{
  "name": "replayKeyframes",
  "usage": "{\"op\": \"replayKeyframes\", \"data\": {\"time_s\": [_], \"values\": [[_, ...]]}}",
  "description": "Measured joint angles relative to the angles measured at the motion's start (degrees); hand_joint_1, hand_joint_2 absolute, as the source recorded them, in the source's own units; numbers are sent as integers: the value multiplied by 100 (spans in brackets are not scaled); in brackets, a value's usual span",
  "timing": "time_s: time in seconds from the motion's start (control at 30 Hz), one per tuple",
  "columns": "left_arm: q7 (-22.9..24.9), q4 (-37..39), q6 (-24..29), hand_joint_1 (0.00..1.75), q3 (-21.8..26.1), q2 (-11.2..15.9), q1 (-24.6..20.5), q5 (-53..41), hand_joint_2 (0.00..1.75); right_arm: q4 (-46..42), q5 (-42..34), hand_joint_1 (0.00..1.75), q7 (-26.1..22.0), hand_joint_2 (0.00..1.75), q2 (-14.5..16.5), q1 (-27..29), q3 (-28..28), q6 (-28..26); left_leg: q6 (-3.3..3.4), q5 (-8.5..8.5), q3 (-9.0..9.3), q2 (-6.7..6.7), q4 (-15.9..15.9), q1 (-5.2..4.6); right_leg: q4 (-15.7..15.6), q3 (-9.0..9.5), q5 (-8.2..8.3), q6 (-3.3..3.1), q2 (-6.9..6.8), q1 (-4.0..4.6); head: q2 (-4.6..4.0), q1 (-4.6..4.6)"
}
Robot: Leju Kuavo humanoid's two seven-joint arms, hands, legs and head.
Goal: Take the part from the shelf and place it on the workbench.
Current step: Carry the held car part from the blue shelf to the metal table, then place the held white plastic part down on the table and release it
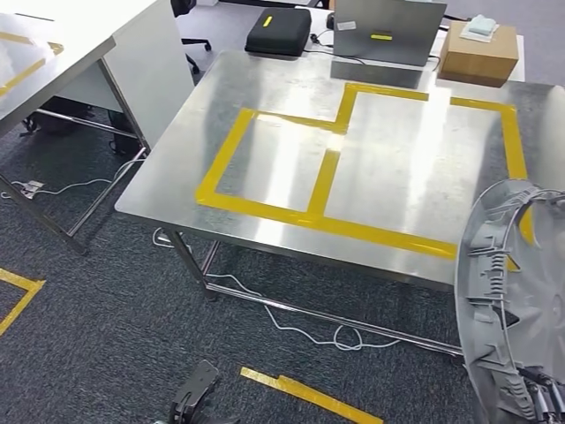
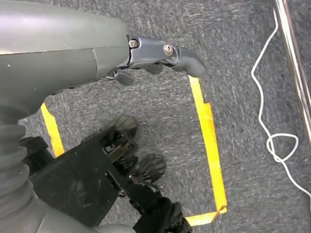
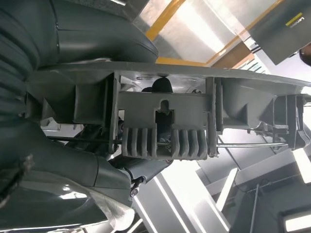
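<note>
Workbench point(image 1: 280, 97) ahead; part point(image 1: 509, 300) at near right corner, held up in right hand point(image 3: 73, 170). Laptop point(image 1: 387, 31), case point(image 1: 278, 31), box point(image 1: 478, 51) behind bench. Cable point(image 1: 300, 331) on floor underneath.

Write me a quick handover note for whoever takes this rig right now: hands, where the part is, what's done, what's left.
Right robot hand: holds the grey plastic part, a round ribbed cover, at the lower right of the head view, in front of the workbench's near right corner.
Left robot hand: holds nothing, hanging over the carpet beside a yellow floor tape mark.
Workbench: steel top with yellow taped boxes; nothing lies inside them.
Done: the part is in hand and the workbench is in front of the robot.
Left: bring the part over the workbench, set it down, probably inside the taped area, and let go.
</note>
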Motion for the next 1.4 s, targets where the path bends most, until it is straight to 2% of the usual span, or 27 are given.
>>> {"op": "replayKeyframes", "data": {"time_s": [0.07, 0.1, 0.13, 0.17, 0.23, 0.27, 0.33, 0.47, 0.5, 0.53, 0.6, 0.63, 0.67, 0.7, 0.77, 0.83, 0.93, 1.0, 1.07, 1.13, 1.17, 1.2, 1.23, 1.27, 1.3, 1.33, 1.4], "values": [[0, 0, 0, 0, 4, 1, 10, 0, 175, 0, 1, 175, 0, 175, 0, 0, 2, 0, -3, -359, -376, -2, 817, -2, 3, -2, -6, -29, 1, 23, 0, -6], [0, 0, 0, 0, 6, 2, 18, 0, 175, 0, 1, 175, 0, 175, 0, 1, 2, 0, 8, -411, -499, -3, 1071, -4, 4, 2, -10, -35, 5, 38, 0, -6], [0, 0, 0, 0, 7, 3, 23, 0, 175, 0, 1, 175, 0, 175, 0, 1, 2, 0, 29, -348, -530, -4, 1119, -8, 4, 12, -14, -42, 10, 54, 0, -7], [0, 0, 0, 0, 7, 5, 25, 0, 175, 0, 1, 175, 0, 175, 0, 0, 3, 0, 64, -172, -450, -6, 924, -16, 4, 28, -19, -47, 16, 70, 0, -6], [0, 0, 0, 0, 10, 13, 20, 0, 175, 1, 5, 175, 8, 175, 0, -1, 4, 8, 187, 262, -115, -12, 162, -56, 4, 56, -30, -52, 25, 95, 0, 0], [0, 0, 0, 0, 13, 16, 16, -2, 175, 1, 9, 175, 16, 175, 0, -3, 5, 15, 246, 397, 28, -13, -181, -78, 10, 56, -37, -44, 30, 105, 0, 1], [0, 0, 0, 0, 18, 22, 10, -5, 175, 2, 17, 175, 33, 175, 0, -4, 6, 30, 302, 441, 141, -13, -481, -111, 22, 24, -38, -10, 33, 112, 0, -13], [0, 0, 0, 0, 18, 21, 9, -8, 175, 2, 23, 175, 44, 175, -1, -1, 7, 41, 289, 430, 135, -12, -518, -119, 23, 2, -29, 22, 30, 110, 0, -29], [0, 0, 0, 0, 20, 20, 8, -10, 175, 2, 26, 175, 49, 175, -3, 5, 11, 52, 288, 449, 144, -14, -553, -102, 58, -22, -63, 50, 26, 107, 0, -22], [-1, 0, -2, 0, 22, 17, 6, -15, 175, 1, 32, 175, 54, 175, -7, 7, 17, 64, 294, 468, 152, -14, -589, -85, 321, -154, -212, 91, 22, 98, 0, -9], [-1, 0, -7, 0, 27, 9, 3, -23, 175, 2, 41, 175, 61, 175, -24, 13, 30, 87, 305, 504, 172, -7, -657, -49, 1149, -569, -611, 184, 14, 79, 0, 15], [-1, 0, -9, 0, 28, 6, 3, -25, 175, 4, 44, 175, 63, 175, -32, 12, 32, 91, 310, 502, 173, -3, -655, -48, 1549, -772, -751, 212, 14, 68, 0, 21], [-1, 0, -9, 0, 29, 5, 5, -26, 175, 7, 42, 175, 67, 175, -39, 16, 32, 93, 306, 495, 179, -2, -654, -47, 1651, -836, -721, 227, 13, 61, 0, 23], [-1, 0, -10, 0, 30, 3, 7, -26, 175, 10, 40, 175, 71, 175, -42, 18, 32, 94, 295, 486, 191, -5, -652, -44, 1514, -781, -579, 237, 11, 52, 0, 23], [-2, 0, -13, 0, 31, -1, 6, -26, 175, 14, 39, 175, 75, 175, -45, 15, 34, 94, 248, 454, 232, -15, -646, -39, 734, -395, -183, 254, 5, 28, 0, 23], [-2, 0, -14, 0, 33, 2, -4, -26, 175, 24, 43, 175, 72, 175, -50, 6, 39, 96, 182, 418, 239, -28, -615, -61, 124, -67, -11, 218, 12, 19, 0, 34], [-2, 0, -13, 0, 37, 10, -9, -26, 175, 36, 42, 175, 74, 175, -55, 15, 39, 98, 117, 401, 224, -35, -592, -74, 47, -26, -34, 83, 22, 37, 0, 15], [-2, 0, -13, 0, 38, 10, -12, -27, 175, 37, 40, 175, 78, 175, -55, 21, 39, 98, 72, 302, 191, -34, -479, -59, 40, -11, -39, 13, 16, 32, 0, 0], [-2, 0, -13, 0, 38, 9, -17, -29, 175, 37, 43, 175, 77, 175, -55, 19, 40, 98, 30, 1, -64, -33, 81, -52, 34, 13, -53, -34, 6, 31, 0, -16], [-2, 0, -13, 0, 38, 9, -6, -30, 175, 37, 44, 175, 77, 175, -55, 18, 42, 98, 24, -310, -492, -33, 907, -51, 35, 29, -76, -68, 2, 52, 0, -21], [-2, 0, -13, 0, 38, 11, 4, -30, 175, 37, 43, 175, 77, 175, -55, 19, 41, 98, 38, -329, -631, -33, 1139, -54, 36, 44, -89, -81, 4, 68, 0, -20], [-2, 0, -14, 0, 39, 13, 10, -31, 175, 37, 43, 175, 77, 175, -55, 20, 41, 98, 67, -222, -669, -34, 1149, -61, 36, 68, -105, -92, 7, 87, 0, -21], [-2, 0, -16, 0, 39, 15, 13, -32, 175, 37, 42, 175, 77, 175, -55, 19, 41, 98, 112, -8, -597, -34, 928, -73, 35, 102, -124, -100, 11, 107, 0, -21], [-2, 0, -18, 0, 40, 17, 10, -33, 175, 37, 42, 175, 77, 175, -55, 19, 41, 98, 180, 256, -449, -35, 552, -96, 31, 136, -145, -105, 14, 123, 0, -21], [-2, 0, -19, 0, 42, 28, 5, -34, 175, 39, 40, 175, 77, 175, -55, 15, 40, 98, 264, 437, -288, -30, 177, -125, 26, 167, -172, -103, 12, 142, 0, -10], [-3, 0, -20, 0, 44, 36, -4, -35, 175, 40, 38, 175, 76, 175, -56, 11, 40, 98, 339, 535, -146, -26, -150, -155, 20, 185, -195, -88, 11, 147, 0, -5], [-4, 0, -21, 0, 50, 45, -16, -36, 175, 46, 33, 175, 76, 175, -57, 4, 38, 100, 430, 510, -12, -22, -471, -198, 14, 195, -181, -19, 1, 139, 0, -8]]}}
